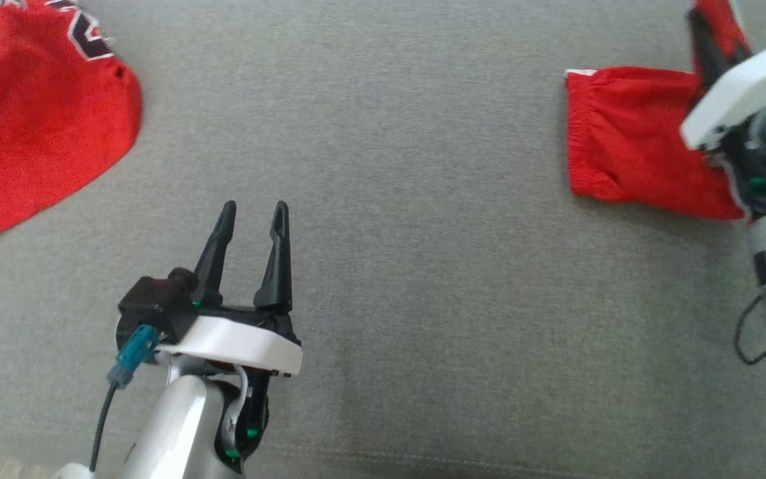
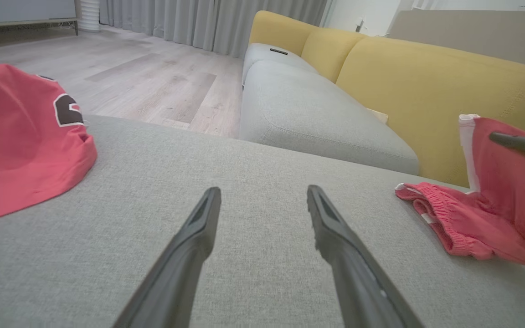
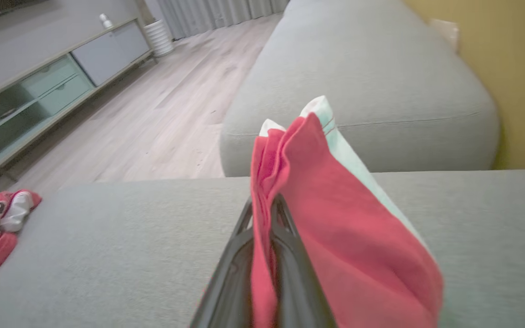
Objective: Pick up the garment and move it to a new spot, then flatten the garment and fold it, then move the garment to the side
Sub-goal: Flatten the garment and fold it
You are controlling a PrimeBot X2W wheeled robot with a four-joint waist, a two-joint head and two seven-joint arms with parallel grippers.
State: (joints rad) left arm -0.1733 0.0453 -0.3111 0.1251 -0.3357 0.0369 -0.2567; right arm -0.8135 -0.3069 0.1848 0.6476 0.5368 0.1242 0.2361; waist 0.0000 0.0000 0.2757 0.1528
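Observation:
The garment (image 1: 622,140) is a pair of red shorts with white trim, lying at the right on the grey cushion (image 1: 423,279). One edge of it is lifted. My right gripper (image 1: 705,46) is shut on that raised edge; in the right wrist view the red cloth (image 3: 335,228) is pinched between the dark fingers (image 3: 262,214) and drapes to the right. The left wrist view has the shorts (image 2: 481,223) at its right with a right finger (image 2: 522,145) against them. My left gripper (image 1: 253,213) stands open over bare cushion at lower left, holding nothing (image 2: 262,196).
A red jersey (image 1: 37,120) with dark lettering lies at the cushion's far left (image 2: 16,146). Beyond the cushion's far edge are a second grey seat (image 2: 299,105), a yellow backrest (image 2: 426,82), wooden floor (image 2: 153,77) and a low cabinet (image 3: 39,91).

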